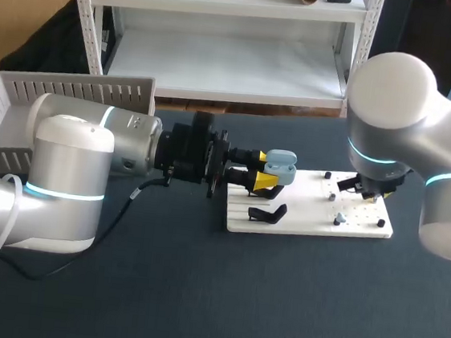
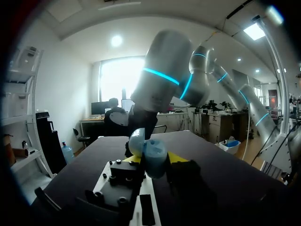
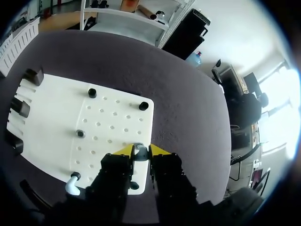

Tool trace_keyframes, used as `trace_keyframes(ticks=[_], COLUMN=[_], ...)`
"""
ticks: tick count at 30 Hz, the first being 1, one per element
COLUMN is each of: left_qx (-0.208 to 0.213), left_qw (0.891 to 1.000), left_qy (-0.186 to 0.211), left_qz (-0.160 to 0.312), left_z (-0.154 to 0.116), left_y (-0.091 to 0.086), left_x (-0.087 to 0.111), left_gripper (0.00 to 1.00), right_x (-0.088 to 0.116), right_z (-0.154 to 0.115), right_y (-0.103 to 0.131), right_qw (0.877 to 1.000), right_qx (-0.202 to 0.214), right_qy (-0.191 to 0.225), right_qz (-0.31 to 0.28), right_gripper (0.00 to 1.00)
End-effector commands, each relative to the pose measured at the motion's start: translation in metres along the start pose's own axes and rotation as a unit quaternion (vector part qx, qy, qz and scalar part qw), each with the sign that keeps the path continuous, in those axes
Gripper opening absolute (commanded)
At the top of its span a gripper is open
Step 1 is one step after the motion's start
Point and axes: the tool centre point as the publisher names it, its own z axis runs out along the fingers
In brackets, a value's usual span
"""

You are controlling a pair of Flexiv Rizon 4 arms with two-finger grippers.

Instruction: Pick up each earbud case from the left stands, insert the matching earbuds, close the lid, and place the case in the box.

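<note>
- Clamping the blue earbud case [image 1: 280, 167] from two sides above the black stands [image 1: 267, 215], the left jaws hold it clear of them.
- Right jaws pinch a small earbud [image 3: 138, 150] on the white board [image 1: 309, 222]; such a slight hold may slip.
- Box [image 1: 72, 88]: well apart.

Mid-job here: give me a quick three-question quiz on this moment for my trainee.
1. True or false: the left gripper is shut on the blue earbud case.
2. The right gripper is shut on: A an earbud; B a second case; C nothing.
3. Fill in: the black stand at the white board's front edge holds ____.
Key: 1 true; 2 A; 3 nothing.
</note>
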Motion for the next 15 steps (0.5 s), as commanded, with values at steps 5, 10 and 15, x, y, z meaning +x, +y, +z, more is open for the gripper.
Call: trace_keyframes(ticks=[5,10,15], left_qx=[0.002,0.002,0.002], left_qw=[1.000,1.000,1.000], left_qy=[-0.001,-0.001,-0.001], left_qz=[0.000,0.000,0.000], left_z=[0.000,0.000,0.000], left_y=[0.001,0.001,0.001], left_x=[0.001,0.001,0.001], left_gripper=[0.00,0.00,0.00], right_x=[0.005,0.011,0.016], right_z=[-0.034,-0.061,-0.083], right_y=[-0.012,-0.014,-0.013], right_qw=[1.000,0.999,0.999], right_qx=[-0.010,-0.025,-0.044], right_qy=[-0.016,-0.023,-0.021], right_qz=[0.006,0.003,-0.009], right_gripper=[0.00,0.00,0.00])
